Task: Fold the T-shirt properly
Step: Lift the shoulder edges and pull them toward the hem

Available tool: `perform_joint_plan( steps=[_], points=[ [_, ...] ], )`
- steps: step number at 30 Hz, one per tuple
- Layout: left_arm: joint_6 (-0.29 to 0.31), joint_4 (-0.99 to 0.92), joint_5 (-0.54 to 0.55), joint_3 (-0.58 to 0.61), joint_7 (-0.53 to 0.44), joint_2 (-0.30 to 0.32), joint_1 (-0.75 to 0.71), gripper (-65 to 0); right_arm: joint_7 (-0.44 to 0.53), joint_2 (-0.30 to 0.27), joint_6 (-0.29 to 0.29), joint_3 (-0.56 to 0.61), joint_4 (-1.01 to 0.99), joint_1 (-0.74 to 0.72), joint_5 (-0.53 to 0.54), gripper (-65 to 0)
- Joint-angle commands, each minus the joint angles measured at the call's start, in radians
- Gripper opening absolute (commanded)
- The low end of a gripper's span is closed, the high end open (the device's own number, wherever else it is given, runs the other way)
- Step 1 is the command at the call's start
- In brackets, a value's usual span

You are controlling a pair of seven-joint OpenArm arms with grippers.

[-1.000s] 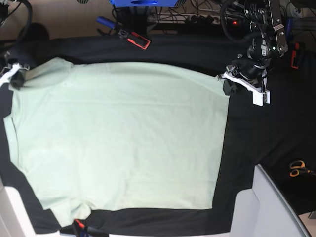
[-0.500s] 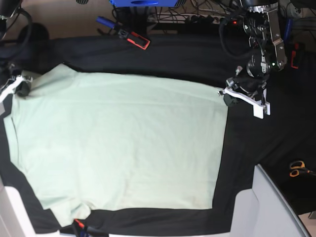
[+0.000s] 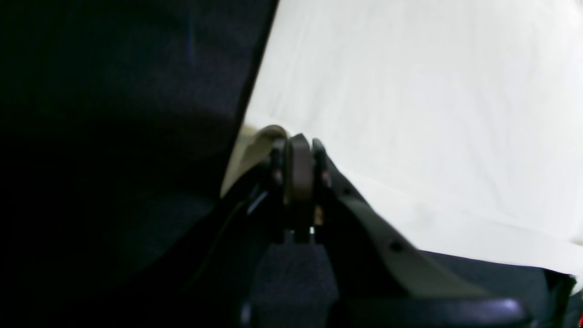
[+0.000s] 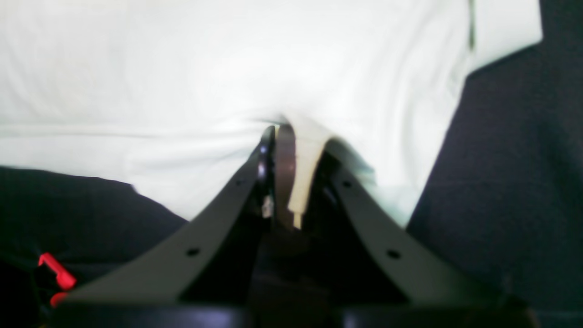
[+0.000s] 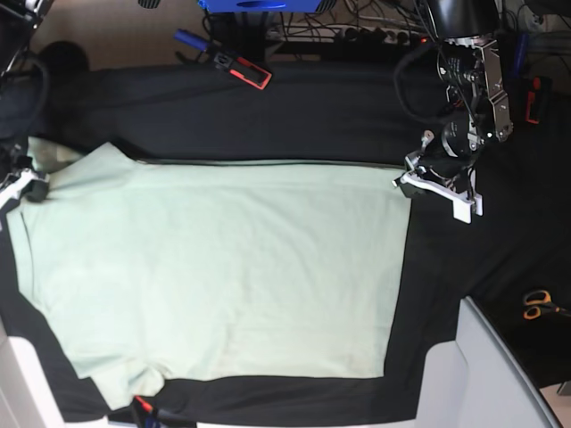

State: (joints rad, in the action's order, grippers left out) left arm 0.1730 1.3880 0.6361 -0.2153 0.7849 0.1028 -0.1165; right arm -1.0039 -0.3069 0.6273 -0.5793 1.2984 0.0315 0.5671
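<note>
In the left wrist view, the left claw [image 3: 298, 157] is clenching a corner of the T-shirt [image 3: 410, 114], its jaws pressed together with a curl of pale cloth bunching just beside them, and the shirt's straight edge is running away from the claw against the black tablecloth [image 3: 114, 136], which is filling the side away from the shirt. In the right wrist view, the right claw [image 4: 284, 150] is likewise pinching a fold of the T-shirt [image 4: 205, 68], the fabric puckering toward the jaws and a strip of it showing between them, while the tablecloth [image 4: 514, 182] is lying dark beyond the shirt's far edge. In the base view, the T-shirt [image 5: 223, 267] is lying spread on the cloth-covered worktop [image 5: 312, 116], and both claws, the left claw [image 5: 409, 176] at one far corner and the right claw [image 5: 31, 185] at the other, are dragging the far edge toward the near hem: that edge is sitting clearly nearer the hem than it was a second ago, and more black cloth is being uncovered beyond it. The raised far strip is looking narrower as it is being lowered, so the first lengthwise fold seems to be under way but far from finished, since most of the shirt is lying single and flat between the far edge and the hem.
</note>
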Motion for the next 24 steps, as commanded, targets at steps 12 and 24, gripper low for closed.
perform_joint_plan(
  steps=[12,24],
  points=[
    [0.0,-0.011,0.015,0.043,-0.015,0.008,0.073,-65.0,0.129,-0.07,-0.028,0.152,-0.115,-0.094,0.018,-64.9],
    [-0.002,-0.121,0.014,0.043,-0.017,0.012,0.137,-65.0,0.175,-0.076,-0.03,0.223,-0.174,-0.175,0.018,-64.9]
  ],
)
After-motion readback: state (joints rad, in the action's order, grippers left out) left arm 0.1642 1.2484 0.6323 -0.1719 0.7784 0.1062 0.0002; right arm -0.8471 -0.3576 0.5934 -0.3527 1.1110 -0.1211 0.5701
